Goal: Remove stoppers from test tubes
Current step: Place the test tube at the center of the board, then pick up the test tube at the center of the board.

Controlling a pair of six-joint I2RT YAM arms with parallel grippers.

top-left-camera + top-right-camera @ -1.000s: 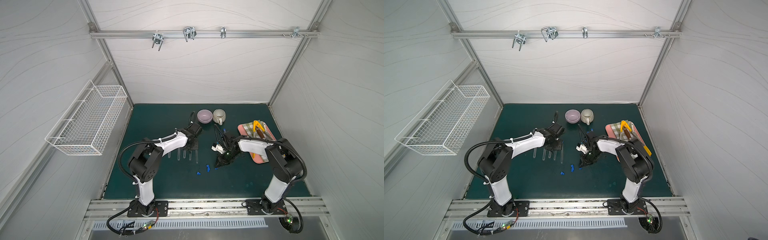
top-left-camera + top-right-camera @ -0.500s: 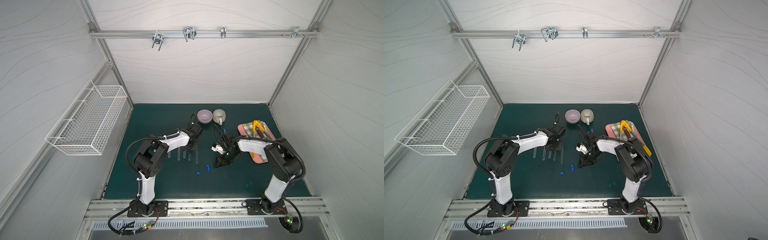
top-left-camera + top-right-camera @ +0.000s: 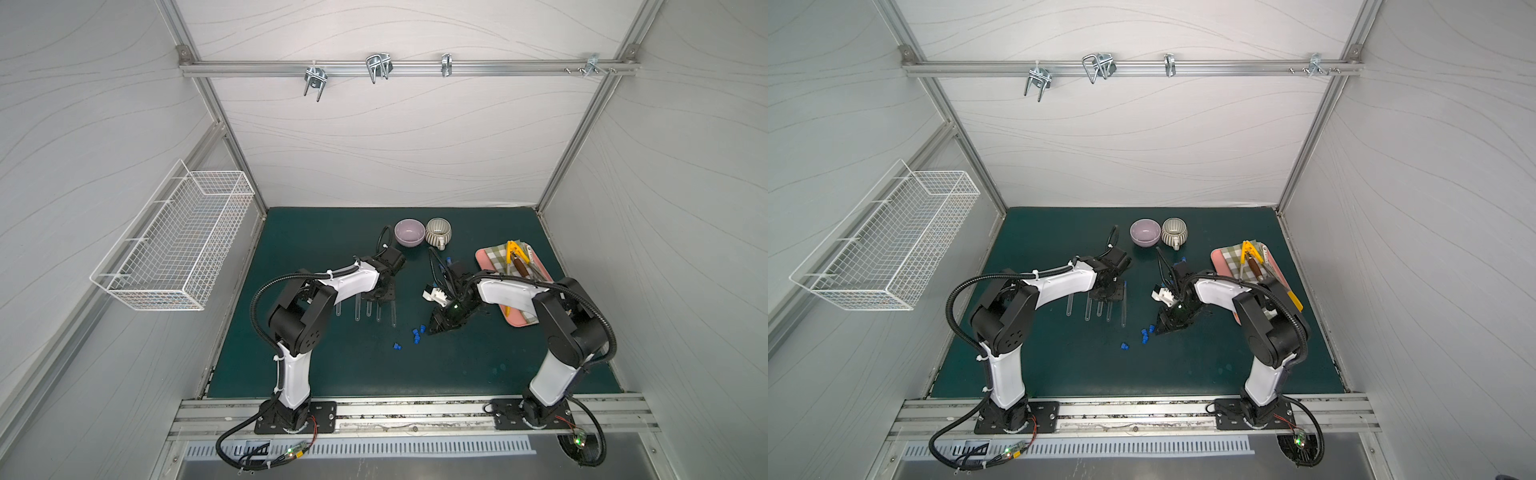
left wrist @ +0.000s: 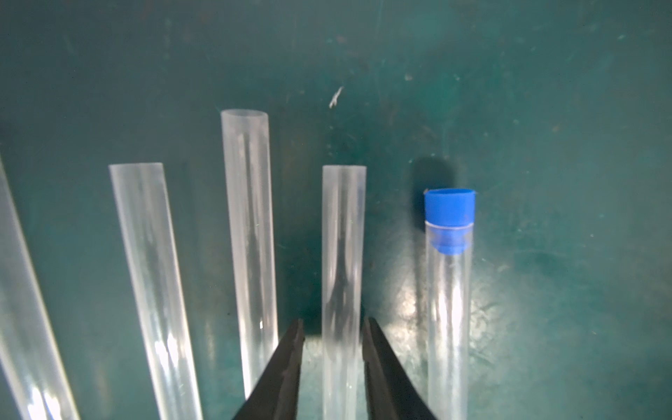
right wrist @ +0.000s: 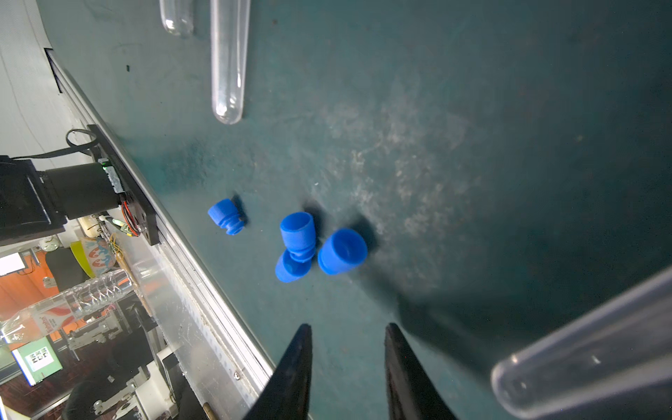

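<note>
Dark green mat covers the bench (image 3: 332,365). A white wire basket (image 3: 174,245) hangs on the left wall. A pink tray (image 3: 484,254) holding a checked cloth and yellow-handled tools sits on the right of the bench. A lilac bowl (image 3: 409,232) and a striped cup (image 3: 437,230) stand side by side toward the back. Five test tubes (image 3: 357,309) lie flat mid-bench in a loose row, rounded ends toward the front rail. The left claw (image 4: 332,322) is low over their mouth ends with its jaws parted. It straddles one unplugged tube, and mat shows between the tube and one finger, so it is not clamped. The tube just beside that one carries a seated stopper (image 4: 449,207), pushed into its mouth. Two more mouths in the left wrist view are bare, and the fifth is cut off by the frame edge. The right claw (image 5: 349,325) is low near the bench centre, jaws apart with nothing between them. Four loose stoppers (image 5: 342,251) lie on the mat near its tips. Three are clustered and touching; one lies a little apart. Another tube lies beside the right claw, rounded end showing.
</note>
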